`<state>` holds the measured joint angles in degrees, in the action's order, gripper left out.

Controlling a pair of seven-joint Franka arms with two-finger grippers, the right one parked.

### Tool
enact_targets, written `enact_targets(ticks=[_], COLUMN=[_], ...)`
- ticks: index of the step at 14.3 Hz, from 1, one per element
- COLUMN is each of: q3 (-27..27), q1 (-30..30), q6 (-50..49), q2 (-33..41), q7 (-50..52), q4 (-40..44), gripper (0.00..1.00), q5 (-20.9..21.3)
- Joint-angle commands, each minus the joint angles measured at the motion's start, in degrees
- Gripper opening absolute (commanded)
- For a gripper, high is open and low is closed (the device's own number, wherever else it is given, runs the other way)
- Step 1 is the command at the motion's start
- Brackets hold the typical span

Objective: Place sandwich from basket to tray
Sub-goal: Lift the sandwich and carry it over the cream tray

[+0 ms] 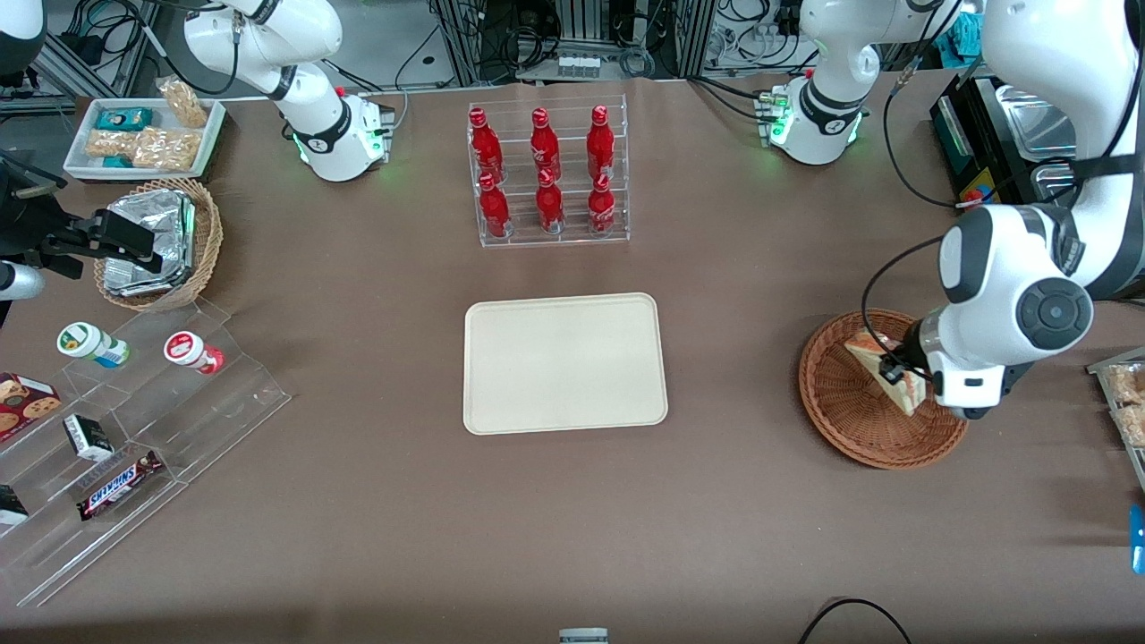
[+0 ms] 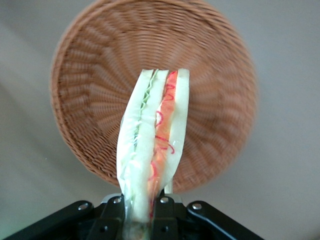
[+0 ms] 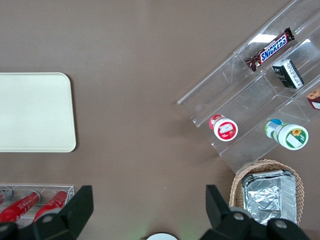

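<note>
One sandwich (image 2: 152, 145) is all we see clamped in the gripper (image 2: 142, 207), its fingers (image 2: 162, 207) pinched on the wedge's narrow end (red and green filling facing the wrist camera). It hangs above the basket (image 1: 850, 420), at the right of the front frame, which holds nothing else we can see. At frame centre the tray (image 1: 564, 362) lies bare. Above it, a clear rack (image 1: 547, 174) holds six red bottles (image 1: 548, 201).
</note>
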<state>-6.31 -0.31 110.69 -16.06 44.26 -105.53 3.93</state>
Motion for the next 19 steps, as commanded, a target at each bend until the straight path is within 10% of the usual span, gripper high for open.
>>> enact_targets(ticks=[1, 19], q3=[-5.26, -10.21], q1=[-0.92, -33.43], q6=[-1.18, 5.15], q2=[-0.81, -29.72], q7=[-8.46, 9.52], q4=[1.99, 34.33], gripper=[0.03, 0.01], q5=[-0.15, 2.83])
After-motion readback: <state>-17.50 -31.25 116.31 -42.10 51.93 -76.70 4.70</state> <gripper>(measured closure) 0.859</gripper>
